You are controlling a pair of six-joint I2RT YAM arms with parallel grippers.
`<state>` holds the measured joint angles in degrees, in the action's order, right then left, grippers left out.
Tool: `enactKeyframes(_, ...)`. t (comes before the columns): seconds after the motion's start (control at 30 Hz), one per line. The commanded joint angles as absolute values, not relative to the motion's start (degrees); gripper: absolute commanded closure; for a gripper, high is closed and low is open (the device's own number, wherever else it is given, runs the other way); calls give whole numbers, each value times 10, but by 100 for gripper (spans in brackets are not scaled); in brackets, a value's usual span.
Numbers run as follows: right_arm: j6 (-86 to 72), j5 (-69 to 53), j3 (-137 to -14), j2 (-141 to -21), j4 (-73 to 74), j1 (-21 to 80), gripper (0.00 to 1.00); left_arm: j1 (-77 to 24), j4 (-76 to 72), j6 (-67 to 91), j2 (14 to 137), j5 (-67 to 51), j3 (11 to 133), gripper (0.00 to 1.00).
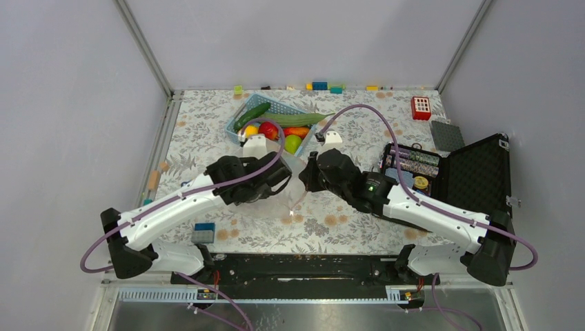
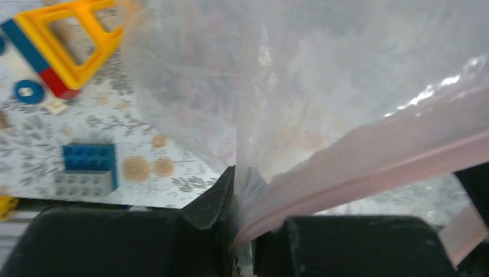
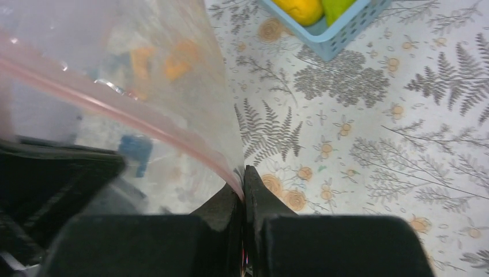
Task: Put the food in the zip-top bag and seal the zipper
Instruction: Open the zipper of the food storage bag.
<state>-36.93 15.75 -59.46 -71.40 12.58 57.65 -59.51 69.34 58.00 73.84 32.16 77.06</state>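
Plainly the main risk is the grip itself: the bag [image 1: 290, 201] is thin, slick film, and each end effector pinches only a narrow bit of its edge, so a pull apart or a lift could slide the film out of one pinch and let the mouth drop onto the bench [image 1: 324, 231]. A second risk is tension, since drawing the two ends too far from each other would stretch the zipper [image 2: 375, 167] flat and close the mouth before anything goes in. A third is that both end effectors are occupied, so fetching the food [image 1: 276, 128] means letting go on one side, and the slack bag may then fold over. The left end effector [image 2: 239, 196] has its fingers pressed together on the bag just where the pink strip runs into them. The right end effector [image 3: 243, 184] is likewise clamped, its fingertips meeting on the bag's edge with the strip ending right between them. The bag hangs between the two end effectors, and nothing shows inside it. The food lies in the blue basket [image 1: 269, 101], beyond both end effectors and apart from the bag
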Motion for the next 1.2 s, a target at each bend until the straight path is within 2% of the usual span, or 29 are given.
enactKeyframes(0.0,-342,221,-617,-720,160,577,100,-593,842,619,718,414,840,89)
enactKeyframes(0.33,-336,166,-624,-761,212,507,100,-593,881,547,697,443,913,98)
enactKeyframes(0.47,-294,92,-624,-775,189,491,99,-594,797,491,677,427,896,100)
enactKeyframes(0.53,-269,29,-615,-771,147,492,91,-592,716,445,670,388,864,100)
enactKeyframes(0.6,-252,-24,-596,-759,98,491,79,-588,646,416,673,342,837,100)
enactKeyframes(0.87,-213,-44,-564,-695,24,491,38,-477,578,421,727,221,792,100)
enactKeyframes(1.0,-201,-18,-538,-649,7,490,2,-449,571,425,734,221,778,100)
enactKeyframes(1.17,-193,75,-515,-599,8,470,0,-412,552,423,735,215,778,100)
